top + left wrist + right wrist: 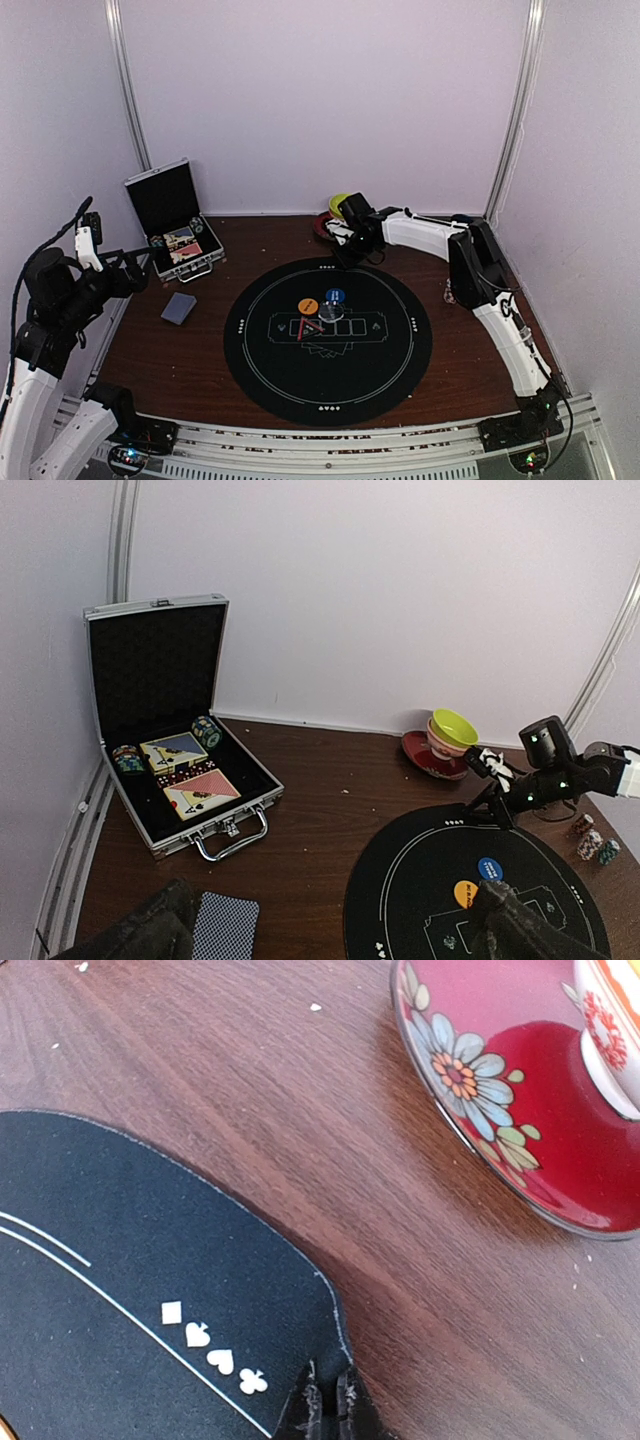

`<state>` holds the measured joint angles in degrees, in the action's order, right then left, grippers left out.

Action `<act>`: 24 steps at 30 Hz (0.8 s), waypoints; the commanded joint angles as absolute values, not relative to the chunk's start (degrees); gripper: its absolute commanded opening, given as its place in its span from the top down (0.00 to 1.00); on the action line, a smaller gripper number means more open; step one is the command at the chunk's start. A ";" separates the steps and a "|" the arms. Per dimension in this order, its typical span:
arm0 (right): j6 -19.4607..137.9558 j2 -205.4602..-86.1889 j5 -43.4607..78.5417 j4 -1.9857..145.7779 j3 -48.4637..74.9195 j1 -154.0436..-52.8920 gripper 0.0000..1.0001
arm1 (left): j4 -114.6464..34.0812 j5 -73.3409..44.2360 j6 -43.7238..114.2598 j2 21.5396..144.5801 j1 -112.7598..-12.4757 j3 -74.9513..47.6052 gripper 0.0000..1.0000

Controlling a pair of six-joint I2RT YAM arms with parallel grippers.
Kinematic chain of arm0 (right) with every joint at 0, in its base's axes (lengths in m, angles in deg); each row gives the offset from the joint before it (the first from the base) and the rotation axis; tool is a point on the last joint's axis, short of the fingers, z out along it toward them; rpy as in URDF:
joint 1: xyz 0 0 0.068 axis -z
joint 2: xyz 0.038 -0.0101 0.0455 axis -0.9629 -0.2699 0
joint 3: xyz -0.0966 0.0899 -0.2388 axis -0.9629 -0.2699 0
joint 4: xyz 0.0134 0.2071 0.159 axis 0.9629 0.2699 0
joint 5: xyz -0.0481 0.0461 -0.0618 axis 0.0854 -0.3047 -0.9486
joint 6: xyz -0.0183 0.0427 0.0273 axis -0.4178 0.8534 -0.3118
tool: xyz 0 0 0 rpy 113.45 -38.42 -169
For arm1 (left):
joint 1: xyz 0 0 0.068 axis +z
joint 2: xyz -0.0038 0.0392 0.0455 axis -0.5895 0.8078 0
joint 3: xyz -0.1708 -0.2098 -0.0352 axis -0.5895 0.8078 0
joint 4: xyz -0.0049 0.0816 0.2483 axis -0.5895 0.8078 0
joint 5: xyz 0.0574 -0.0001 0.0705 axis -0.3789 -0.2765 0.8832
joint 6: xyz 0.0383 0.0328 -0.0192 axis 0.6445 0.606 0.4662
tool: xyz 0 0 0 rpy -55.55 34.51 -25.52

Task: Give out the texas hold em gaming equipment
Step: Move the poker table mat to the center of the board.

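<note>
The left arm [25, 410] is wearing white shells between black joints, a black cable looping off its upper part. The right arm [503, 345] is showing the same white links and black joints, with dark markings on one link. Green lights are glowing on its black wrist housing [545, 745]. The right end effector [328, 1405] is showing black fingers.

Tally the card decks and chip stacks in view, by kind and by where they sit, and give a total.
Card packs in the case: 2
Loose deck on the table: 1
Chip stacks in the case: 2
Chip stacks right of the mat: 3
Total: 8
</note>
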<state>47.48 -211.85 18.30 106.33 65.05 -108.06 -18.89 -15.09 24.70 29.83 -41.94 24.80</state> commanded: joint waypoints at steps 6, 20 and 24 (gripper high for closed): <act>51.49 -212.53 7.88 101.87 64.46 -108.03 1.00 | -21.93 -14.73 25.07 29.45 -41.27 25.36 0.02; 53.56 -210.70 3.58 99.36 63.90 -107.49 1.00 | -21.94 -14.51 25.05 29.58 -41.17 25.31 0.02; 53.85 -209.89 4.25 99.16 63.72 -107.40 1.00 | -21.92 -14.53 25.05 29.63 -41.07 25.32 0.02</act>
<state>52.73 -211.59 11.09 105.74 64.70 -109.72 -18.89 -15.02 24.70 29.83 -41.75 24.80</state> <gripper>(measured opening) 0.046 0.979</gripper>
